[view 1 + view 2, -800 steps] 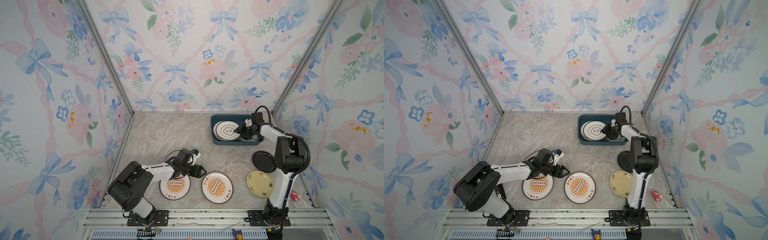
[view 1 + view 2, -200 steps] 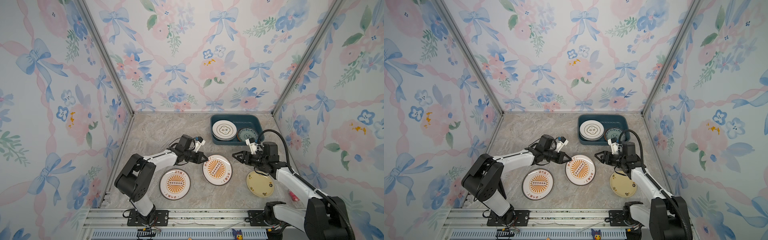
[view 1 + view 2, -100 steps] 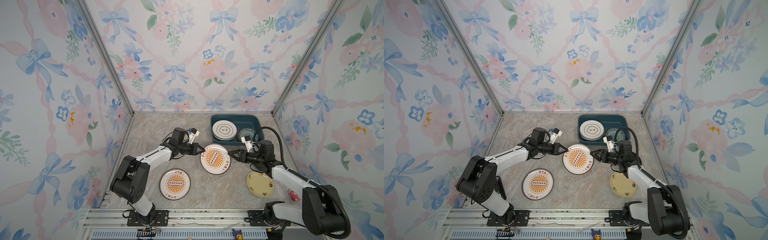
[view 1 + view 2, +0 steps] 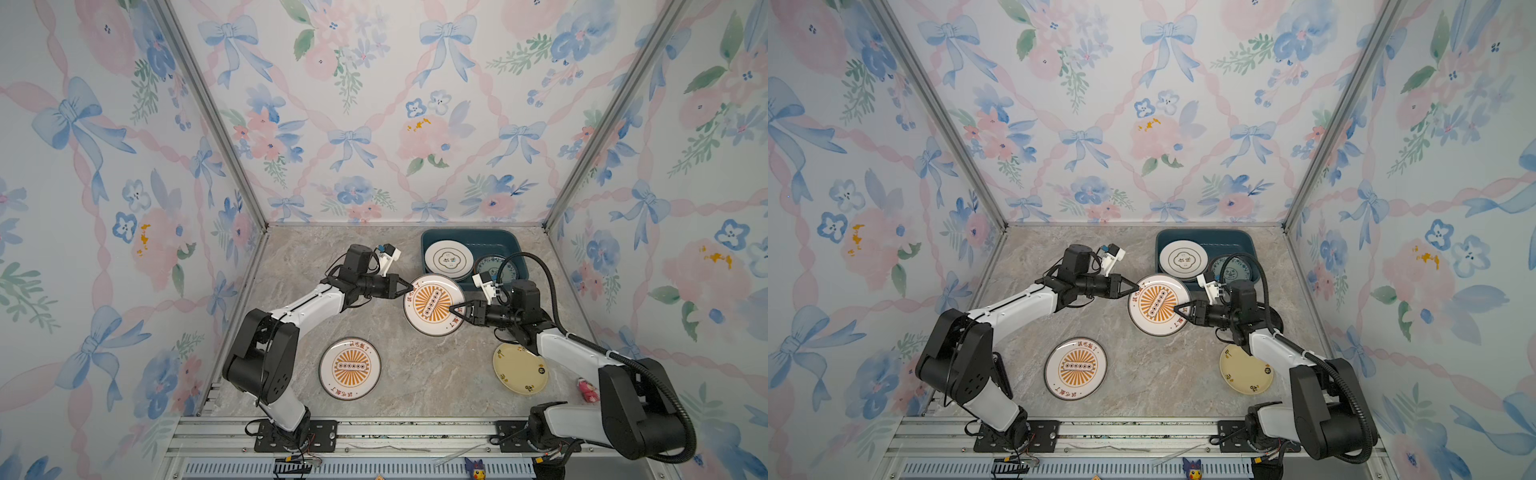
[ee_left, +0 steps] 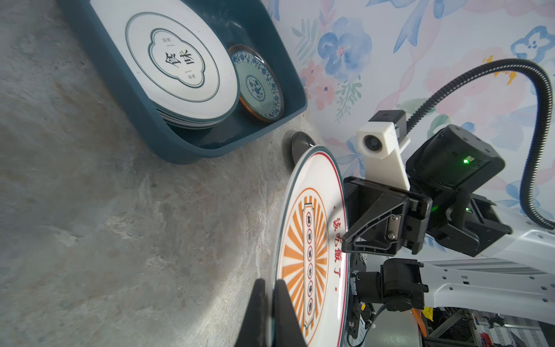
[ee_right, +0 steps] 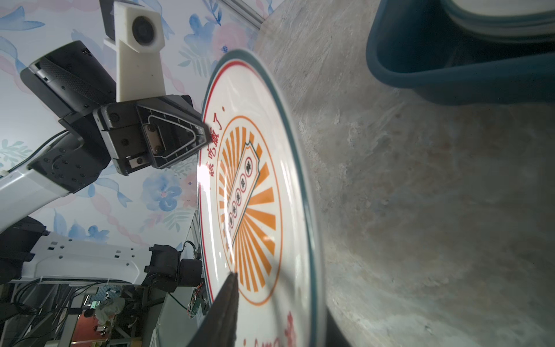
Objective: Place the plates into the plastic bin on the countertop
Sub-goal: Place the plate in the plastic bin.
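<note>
You are looking at a job that is running about halfway. The plastic bin (image 4: 490, 243) is sitting at the far right of the tabletop (image 4: 299, 257). It is already carrying a stack topped by the white emblem plate (image 4: 449, 259), with a small teal dish (image 5: 259, 87) lying beside that stack. The left wrist view is showing several rims under the emblem plate, but you cannot count them.

One sunburst plate (image 4: 432, 303) is hanging just in front of the bin, seemingly lifted off the tabletop. The left hand (image 4: 409, 287) is clamping its rim. The right hand (image 4: 454, 309) is straddling the opposite rim, and you cannot tell whether its fingers are pressing yet. This is looking like a pass from left to right.

Counting what is waiting outside the bin, you are getting four plates:
- the held sunburst plate
- a second sunburst plate (image 4: 350, 368), lying flat near the front
- a pale yellow plate (image 4: 520, 372) at the front right
- a black plate (image 5: 300, 142), mostly hidden under the right arm

That is making two sunburst plates and one each of yellow, black, teal and visible emblem, plus one bin and two hands.
</note>
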